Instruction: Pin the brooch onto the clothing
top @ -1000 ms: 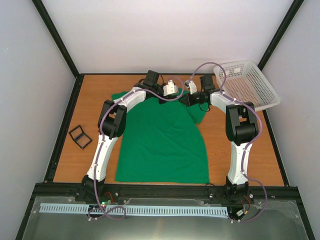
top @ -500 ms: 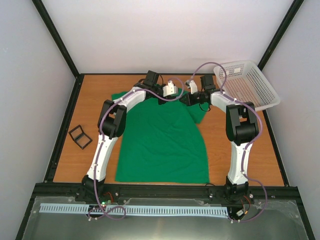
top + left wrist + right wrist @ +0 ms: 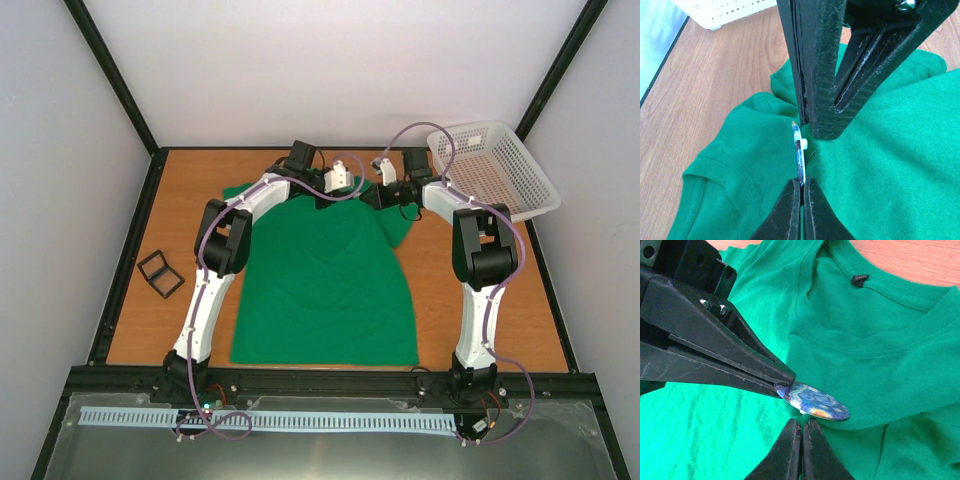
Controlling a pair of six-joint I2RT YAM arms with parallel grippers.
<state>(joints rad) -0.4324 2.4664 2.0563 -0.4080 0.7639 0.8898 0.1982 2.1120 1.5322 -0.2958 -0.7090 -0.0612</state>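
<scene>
The clothing (image 3: 320,280), a bright green T-shirt, lies flat on the table with its collar at the far side. My left gripper (image 3: 802,182) is shut on the rim of the brooch (image 3: 798,150), seen edge-on here. In the right wrist view the brooch (image 3: 815,402) shows a blue swirled face and hovers just over the shirt (image 3: 880,340), below the collar's dark label (image 3: 859,279). My right gripper (image 3: 801,424) is shut right under the brooch, pinching a raised fold of green fabric. Both grippers meet near the collar (image 3: 360,178).
A white mesh basket (image 3: 490,170) stands at the far right corner. A small black square-framed case (image 3: 160,273) lies on the wood left of the shirt. Black frame rails edge the table.
Both wrists have hardly moved. The grips are unchanged.
</scene>
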